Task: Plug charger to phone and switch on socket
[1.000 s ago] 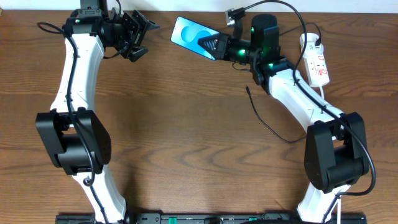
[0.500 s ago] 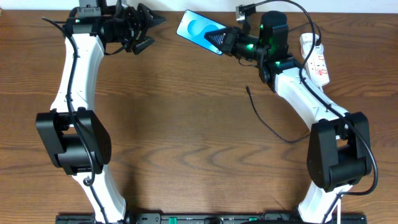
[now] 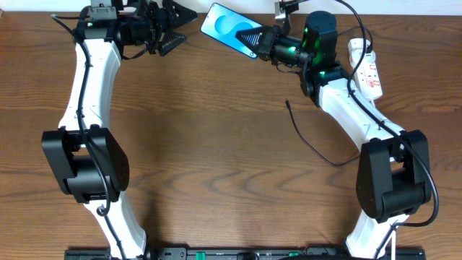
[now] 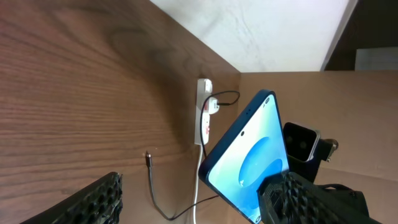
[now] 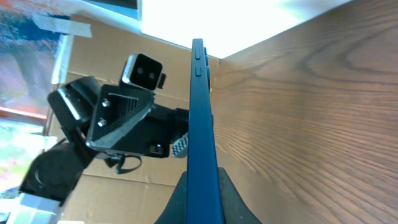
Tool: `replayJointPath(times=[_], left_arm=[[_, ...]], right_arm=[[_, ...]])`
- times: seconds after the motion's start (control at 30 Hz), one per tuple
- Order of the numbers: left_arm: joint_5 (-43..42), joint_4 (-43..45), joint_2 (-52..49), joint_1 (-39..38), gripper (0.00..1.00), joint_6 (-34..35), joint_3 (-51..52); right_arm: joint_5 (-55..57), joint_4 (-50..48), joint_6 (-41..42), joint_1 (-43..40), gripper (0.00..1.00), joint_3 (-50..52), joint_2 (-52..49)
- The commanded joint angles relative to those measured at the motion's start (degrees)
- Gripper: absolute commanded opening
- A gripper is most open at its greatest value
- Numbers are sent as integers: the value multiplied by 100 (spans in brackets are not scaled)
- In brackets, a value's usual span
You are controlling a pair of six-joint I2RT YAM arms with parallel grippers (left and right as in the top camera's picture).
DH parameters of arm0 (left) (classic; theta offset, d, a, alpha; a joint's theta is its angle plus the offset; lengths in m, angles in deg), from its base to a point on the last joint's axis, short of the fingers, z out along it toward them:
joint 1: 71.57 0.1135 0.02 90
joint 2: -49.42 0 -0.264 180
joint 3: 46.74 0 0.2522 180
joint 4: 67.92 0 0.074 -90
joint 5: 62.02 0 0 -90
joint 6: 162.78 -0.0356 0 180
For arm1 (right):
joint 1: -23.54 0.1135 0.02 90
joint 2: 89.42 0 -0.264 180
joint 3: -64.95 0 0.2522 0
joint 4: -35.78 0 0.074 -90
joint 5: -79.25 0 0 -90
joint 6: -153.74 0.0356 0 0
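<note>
The phone (image 3: 225, 27) hangs above the table's far edge, blue screen lit, with my right gripper (image 3: 254, 42) shut on one short end. In the right wrist view the phone (image 5: 200, 118) shows edge-on between the fingers (image 5: 221, 196). My left gripper (image 3: 175, 30) faces it from the left, open and empty, a short gap away. From the left wrist, the phone (image 4: 249, 155) sits just past the right finger (image 4: 305, 199). The charger (image 3: 307, 141) lies on the table, its tip (image 3: 287, 103) free. The socket (image 3: 367, 68) lies at the far right, with the cable running up to it.
The socket's thick white cord (image 4: 198, 180) runs down beside the black cable (image 4: 155, 193). A cardboard wall (image 5: 124, 180) stands beyond each side of the table. Both arm bases stand at the near edge, left (image 3: 90, 162) and right (image 3: 390, 177).
My right gripper has carried the phone up and back toward the far edge. My left gripper has swung right and turned its fingers toward the phone.
</note>
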Motion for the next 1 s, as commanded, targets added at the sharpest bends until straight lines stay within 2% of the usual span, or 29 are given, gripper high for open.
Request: replayJointPath(times=[0.0, 0.17, 0.6, 0.83, 0.97], left_arm=[[-284, 96, 90, 33, 81, 2, -37], [-667, 459, 90, 33, 82, 267, -37], [-662, 632, 85, 31, 81, 557, 85], [-621, 868, 85, 26, 81, 636, 315], [-568, 1080, 85, 24, 81, 649, 452]], right_arm=[[-192, -229, 326, -48, 1, -129, 70], [-214, -487, 511, -46, 1, -129, 70], [-188, -503, 492, -57, 1, -129, -94], [-358, -1434, 885, -22, 1, -129, -584], [-354, -1508, 892, -2, 1, -129, -688]])
